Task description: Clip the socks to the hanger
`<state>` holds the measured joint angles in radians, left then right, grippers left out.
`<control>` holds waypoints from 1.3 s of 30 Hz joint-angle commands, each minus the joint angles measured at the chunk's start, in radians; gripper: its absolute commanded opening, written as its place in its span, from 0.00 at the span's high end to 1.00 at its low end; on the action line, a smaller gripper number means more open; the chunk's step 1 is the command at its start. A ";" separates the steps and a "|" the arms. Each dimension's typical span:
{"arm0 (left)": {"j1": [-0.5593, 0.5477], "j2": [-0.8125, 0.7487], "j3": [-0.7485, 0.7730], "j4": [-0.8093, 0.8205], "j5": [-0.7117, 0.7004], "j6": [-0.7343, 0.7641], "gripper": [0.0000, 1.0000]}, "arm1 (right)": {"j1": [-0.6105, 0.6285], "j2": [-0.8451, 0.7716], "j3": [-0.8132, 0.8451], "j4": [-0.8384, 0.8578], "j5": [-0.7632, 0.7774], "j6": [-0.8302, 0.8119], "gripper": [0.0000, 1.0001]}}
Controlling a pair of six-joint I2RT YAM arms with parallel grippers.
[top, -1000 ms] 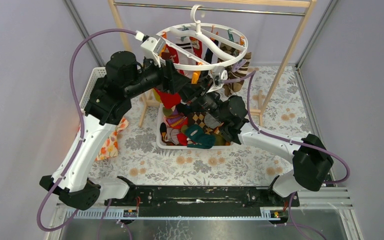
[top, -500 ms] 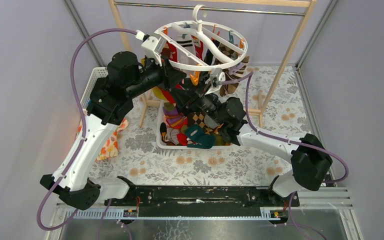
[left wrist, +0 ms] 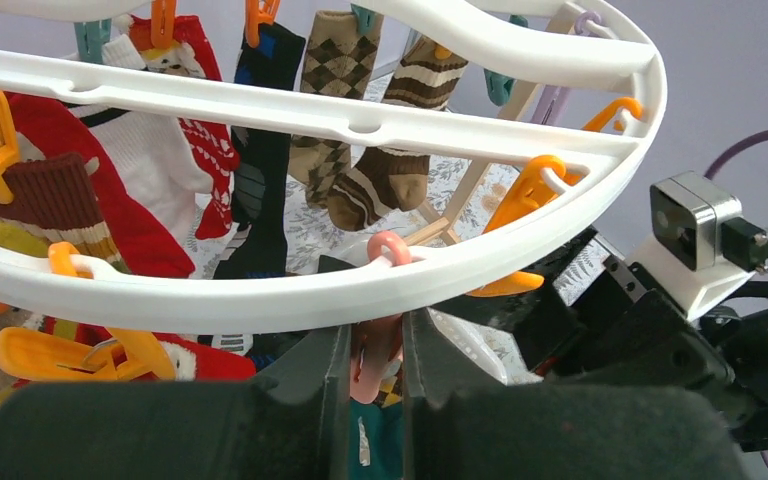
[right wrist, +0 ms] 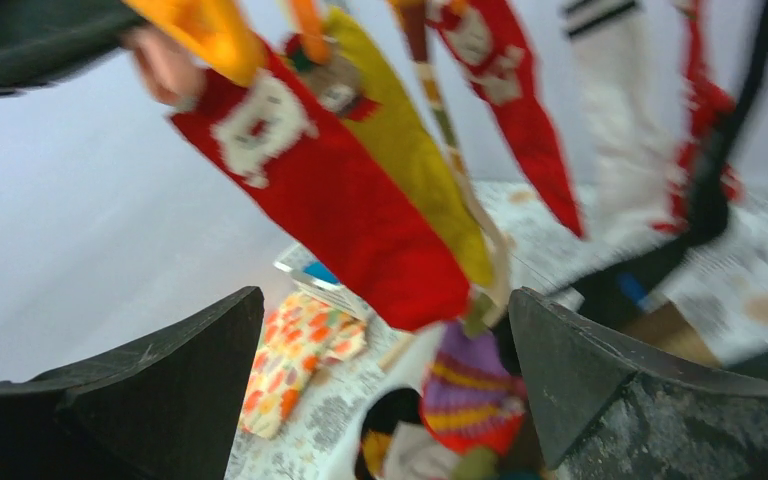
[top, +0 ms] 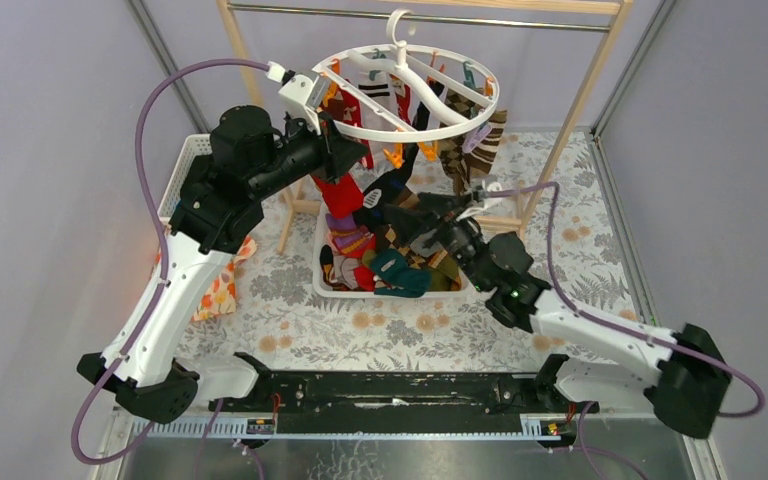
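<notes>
On the metal bar: hanger [left wrist: 260, 300] is hung by its hook, top centre of the overhead view, above the basket [top: 317, 268].
Socks clipped: several socks [left wrist: 332, 80] are seen hanging inside the ring. They are argyle, brown-striped, red, white-and-red, and one dark.
Socks waiting: a mixed heap is seen in the basket under the hanger.
Sock in work: none yet; red Santa sock [right wrist: 330, 200] is hung cuff-up just beside the left gripper [left wrist: 375, 345]. The cuff is already held by a clip, but which one cannot be told, as the right wrist view is blurred.
Left gripper: fingers are pressed together on the pink clip [left wrist: 387, 250] under the near rim.
Right gripper [right wrist: 385, 300]: jaws are spread wide and nothing is held. It is placed low, to the right of the red Santa sock and over the basket.
Step (judged): next sock's cuff is to be seated in the pink clip, then the clip let shut.
How: squeeze is to be held until the cuff sits deep in the clip mouth. Release is to be slow and straight, with no side load, since the hanger is judged free to swing on its hook. The bite is to be checked under the sock's own weight before the arm is pulled off.
Risk: with a thin bite, the sock drops back into the basket. Orange clips [left wrist: 535, 195] and hung socks can be snagged by the right arm.
Progress (judged): partway.
</notes>
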<state>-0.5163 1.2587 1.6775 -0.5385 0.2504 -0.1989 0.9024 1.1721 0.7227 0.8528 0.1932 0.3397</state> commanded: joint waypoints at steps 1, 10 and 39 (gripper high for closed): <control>0.001 -0.010 0.036 -0.002 -0.024 0.037 1.00 | 0.004 -0.154 -0.065 -0.325 0.236 0.071 0.00; 0.057 0.021 0.067 -0.038 -0.025 0.044 1.00 | -0.159 -0.120 -0.020 -0.634 0.112 0.053 0.12; 0.088 -0.022 0.052 -0.055 -0.012 0.080 1.00 | -0.079 0.170 0.159 -0.627 0.225 -0.124 0.24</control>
<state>-0.4374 1.2465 1.7226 -0.6060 0.2539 -0.1352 0.7284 1.4429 0.8711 0.2062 0.2878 0.3191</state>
